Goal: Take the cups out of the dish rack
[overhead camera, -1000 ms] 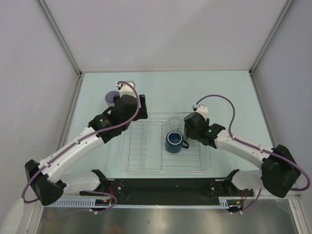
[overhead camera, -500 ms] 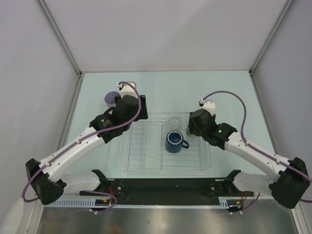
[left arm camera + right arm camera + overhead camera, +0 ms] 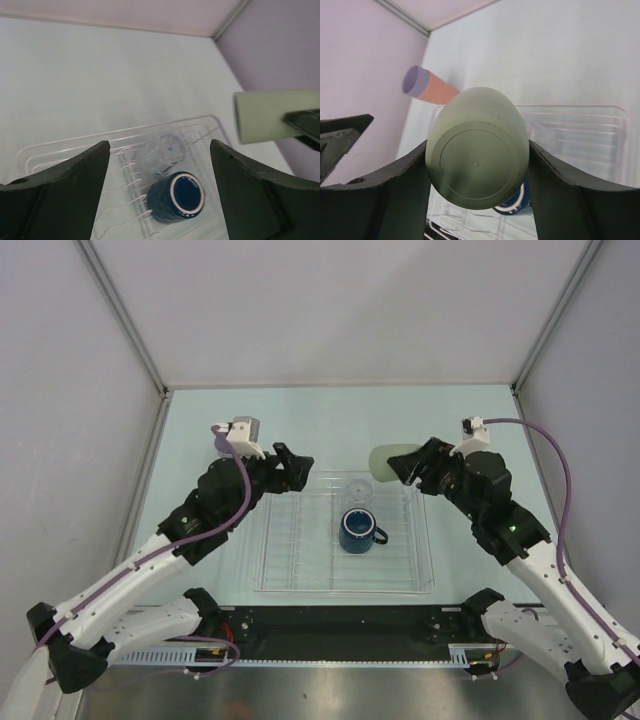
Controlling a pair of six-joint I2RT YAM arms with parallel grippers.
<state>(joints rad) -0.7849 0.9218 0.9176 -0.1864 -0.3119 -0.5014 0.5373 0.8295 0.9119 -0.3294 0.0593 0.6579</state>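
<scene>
Top view: pinches a pale green plastic tumbler (image 3: 388, 460) sideways in the right claw (image 3: 411, 466), raised near the far right corner of the clear ribbed plastic dish rack (image 3: 290, 552) on the pale desk (image 3: 470, 420). Spreads the left claw (image 3: 293, 466), empty, over the rack's far left edge.

Left wrist view: frames a dark blue handled mug (image 3: 176, 197) upside down in the rack, a small clear cup (image 3: 161, 154) just behind it.

Right wrist view: squeezes the green tumbler's sides; beyond, catches a tilted salmon-pink tumbler with a lavender end (image 3: 431, 87).

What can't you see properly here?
- Top view: the left arm hides the pink and lavender cups; only the right wrist view shows them.
- Right wrist view: the green cup covers most of the blue mug.
- Left wrist view: the clear cup is too see-through to tell which way up.
</scene>
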